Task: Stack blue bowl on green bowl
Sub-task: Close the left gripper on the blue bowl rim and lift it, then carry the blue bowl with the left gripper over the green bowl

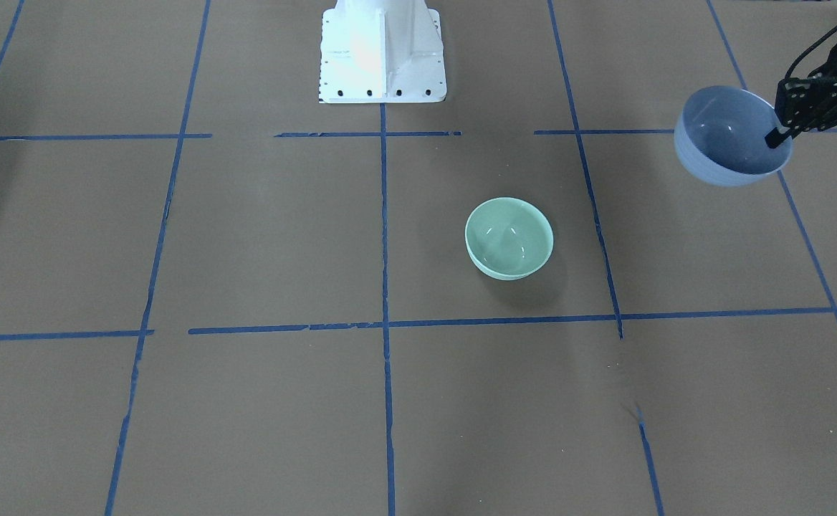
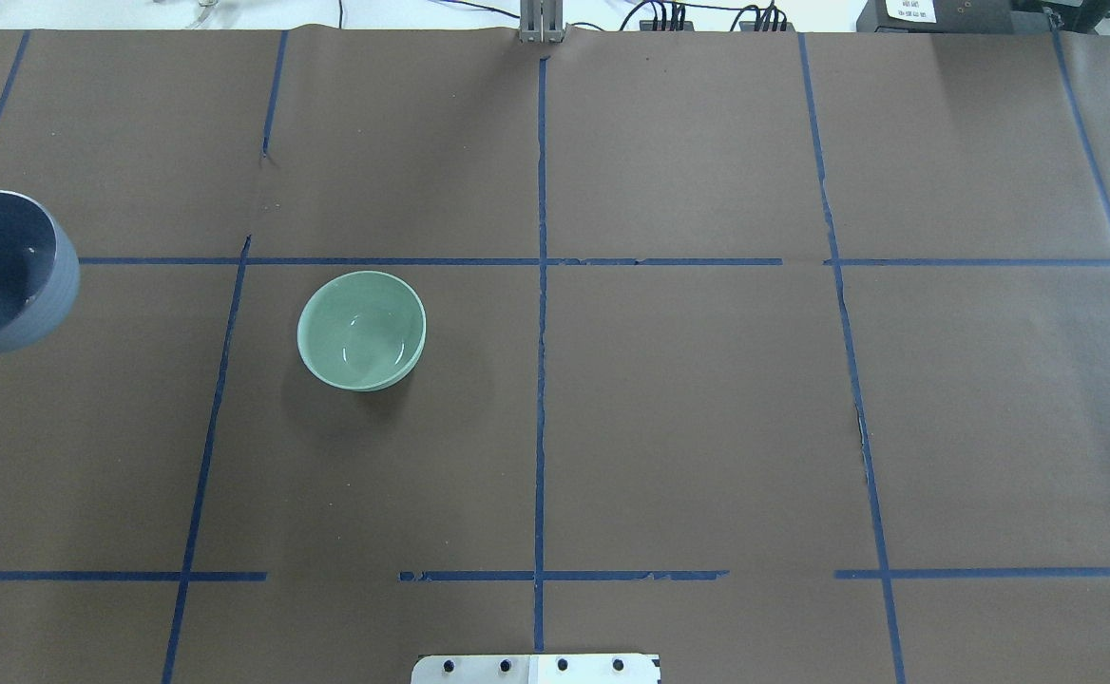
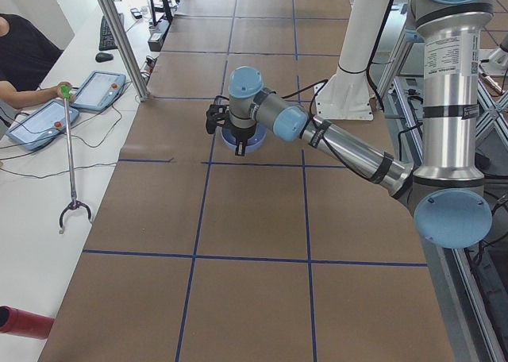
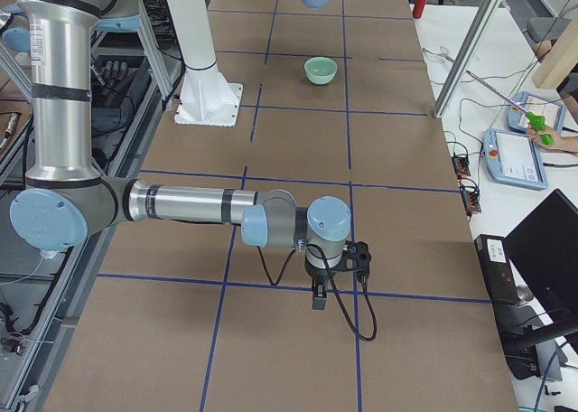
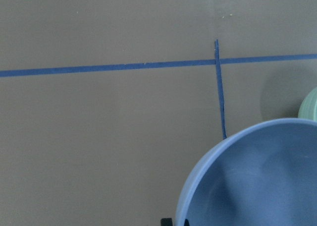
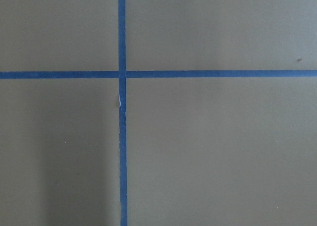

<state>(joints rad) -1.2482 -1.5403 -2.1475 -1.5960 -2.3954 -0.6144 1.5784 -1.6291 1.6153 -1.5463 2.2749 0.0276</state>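
I'm seeing left gripper (image 1: 777, 136) clamping rim of blue bowl (image 1: 730, 136), one finger reaching inside, bowl hanging just beside it. Green bowl (image 1: 509, 238) sitting upright on table (image 1: 246, 236), well apart from left gripper, off to its right. Right gripper (image 4: 318, 299) hovering far from both bowls; I'm not able to tell whether it is open or closed.

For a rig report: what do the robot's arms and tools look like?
The left arm and right arm are silver tubes with pale-blue joint caps and black bands. The left tool and right tool are black; a black cable loops off the right one.
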